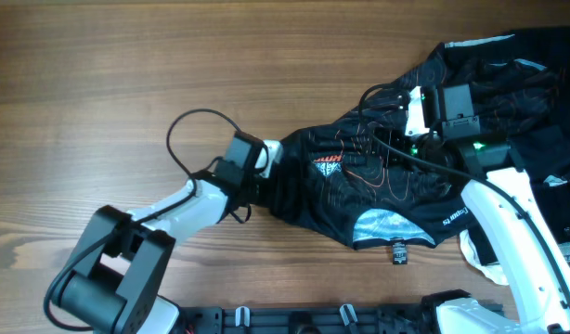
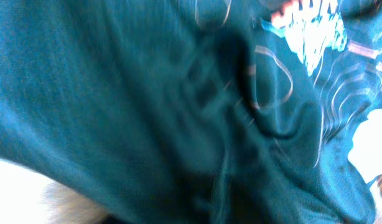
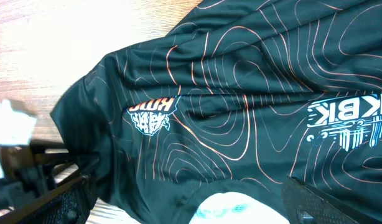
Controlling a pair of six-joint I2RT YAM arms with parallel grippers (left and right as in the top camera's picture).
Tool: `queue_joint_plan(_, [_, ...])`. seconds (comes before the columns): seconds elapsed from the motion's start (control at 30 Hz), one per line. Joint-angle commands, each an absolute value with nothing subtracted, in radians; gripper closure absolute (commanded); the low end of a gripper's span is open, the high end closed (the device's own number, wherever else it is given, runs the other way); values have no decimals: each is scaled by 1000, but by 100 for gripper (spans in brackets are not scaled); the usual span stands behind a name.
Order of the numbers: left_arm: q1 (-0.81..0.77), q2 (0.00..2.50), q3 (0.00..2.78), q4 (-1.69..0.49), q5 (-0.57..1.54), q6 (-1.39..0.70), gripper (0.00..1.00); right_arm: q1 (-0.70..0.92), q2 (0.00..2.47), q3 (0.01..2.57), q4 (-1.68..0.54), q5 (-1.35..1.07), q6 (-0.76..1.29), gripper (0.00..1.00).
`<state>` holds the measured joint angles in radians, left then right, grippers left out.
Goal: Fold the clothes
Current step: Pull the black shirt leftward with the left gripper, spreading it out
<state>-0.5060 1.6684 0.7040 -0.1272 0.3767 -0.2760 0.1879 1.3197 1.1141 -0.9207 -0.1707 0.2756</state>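
Observation:
The black jersey (image 1: 378,181) with thin orange contour lines lies crumpled from the table's middle to the back right. A white patch shows at its front edge. My left gripper (image 1: 269,160) is at the jersey's left edge with the cloth bunched at it. In the left wrist view the jersey (image 2: 178,106) fills the frame and hides the fingers. My right gripper (image 1: 385,116) hovers over the jersey's middle. In the right wrist view its fingers (image 3: 188,190) stand wide apart above the jersey (image 3: 241,124), with nothing between them.
A small dark label lies on the wooden table (image 1: 99,74) just in front of the jersey. A white item (image 1: 478,262) lies under the right arm. A cable loop (image 1: 194,130) rises behind the left arm. A black rail (image 1: 341,320) runs along the front edge.

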Motion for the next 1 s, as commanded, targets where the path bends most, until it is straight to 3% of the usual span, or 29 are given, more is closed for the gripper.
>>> queue_joint_plan(0.0, [-482, 1671, 701, -140, 343, -295, 96, 186, 1305, 1122, -924, -153, 263, 0])
queue_joint_plan(0.17, [-211, 1552, 845, -258, 127, -184, 96, 186, 1305, 1122, -954, -109, 262, 0])
queue_joint_plan(0.23, [-30, 1526, 967, -261, 23, -160, 96, 186, 1305, 1122, -958, -101, 263, 0])
queue_joint_plan(0.37, [183, 1526, 1118, -227, 25, -176, 96, 186, 1305, 1122, -958, -101, 265, 0])
queue_joint_plan(0.4, [217, 1526, 1144, -229, 35, -176, 91, 186, 1305, 1122, -958, -101, 264, 0])
queue_joint_plan(0.47, [265, 1526, 1157, -257, 37, -195, 1, 186, 1305, 1122, -959, -101, 265, 0])
queue_joint_plan(0.57, [239, 1527, 1157, -574, 208, -205, 0, 186, 1305, 1122, -958, -102, 265, 0])
queue_joint_plan(0.73, [146, 1528, 1102, -916, 228, -304, 0, 186, 1305, 1122, -959, -104, 265, 0])
queue_joint_plan(0.97, [-27, 1528, 851, -948, 235, -455, 0, 186, 1305, 1122, -964, -105, 265, 0])
